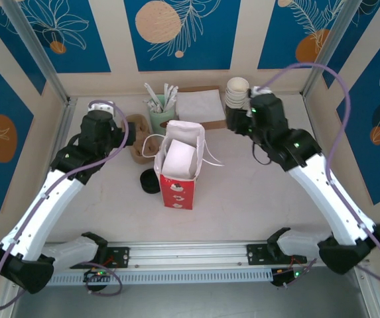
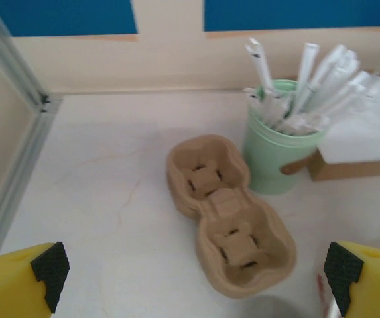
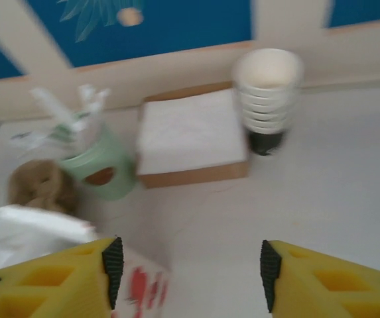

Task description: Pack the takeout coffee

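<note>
Left wrist view: the left gripper hangs with its jaws spread wide and nothing between them, above a brown pulp cup carrier that lies near the rear-left corner of the table surface. Just to the carrier's right stands a green cup of paper-wrapped sticks.

Top external view: forward of the carrier, a low dark round object sits just beside the left foot of the upright white paper bag at mid-surface. We cannot tell whether that object is the takeout coffee or a pile of loose lids. The inside of the bag, under something white, is hidden, so we leave the coffee's place unsettled.

Right wrist view: the right gripper, jaws apart and empty, faces the napkin box and the stack of lidless cups along the rear edge.

We judge the step in hand to be the drawing back of both empty grippers. To pack a capped cup well we would:
- first confirm which dark thing is the cup;
- come at it from the side;
- close on the paper wall below the lid — never on the lid itself;
- keep it upright;
- lower it through the bag's mouth clear of the loose handles, with the other gripper steadying the bag's rim.
</note>
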`<state>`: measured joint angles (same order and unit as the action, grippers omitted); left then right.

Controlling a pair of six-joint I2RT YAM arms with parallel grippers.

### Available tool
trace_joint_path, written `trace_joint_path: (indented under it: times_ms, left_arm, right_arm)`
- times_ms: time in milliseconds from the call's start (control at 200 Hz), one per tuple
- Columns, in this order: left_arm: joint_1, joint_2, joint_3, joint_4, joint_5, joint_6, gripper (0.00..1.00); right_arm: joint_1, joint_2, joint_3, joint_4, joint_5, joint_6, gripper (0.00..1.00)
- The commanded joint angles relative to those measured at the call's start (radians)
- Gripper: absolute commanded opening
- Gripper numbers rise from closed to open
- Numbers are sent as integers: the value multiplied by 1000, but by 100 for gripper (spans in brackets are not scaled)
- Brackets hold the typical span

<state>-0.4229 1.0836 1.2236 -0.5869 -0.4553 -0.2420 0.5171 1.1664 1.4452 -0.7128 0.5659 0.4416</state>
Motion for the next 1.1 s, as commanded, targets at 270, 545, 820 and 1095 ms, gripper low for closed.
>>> trace_joint_path:
  times_ms: [270,545,820,1095]
  left_arm:
    - [127,-59,-494,609,-150,70,100]
    - [224,120,-795,1022,-166,72,100]
    - [261,260,-854,1275,-70,180,100]
    - [294,364,-887,1468,90,239,100]
  right_arm:
    - [-480,-145,-638,558,-202,-47,100]
    - [-531,145,-881,1039,-162,-148,99]
    - [-456,338,-914,1305,-195,-305,99]
    - [-496,371,-1068,1622,-349,-312,99]
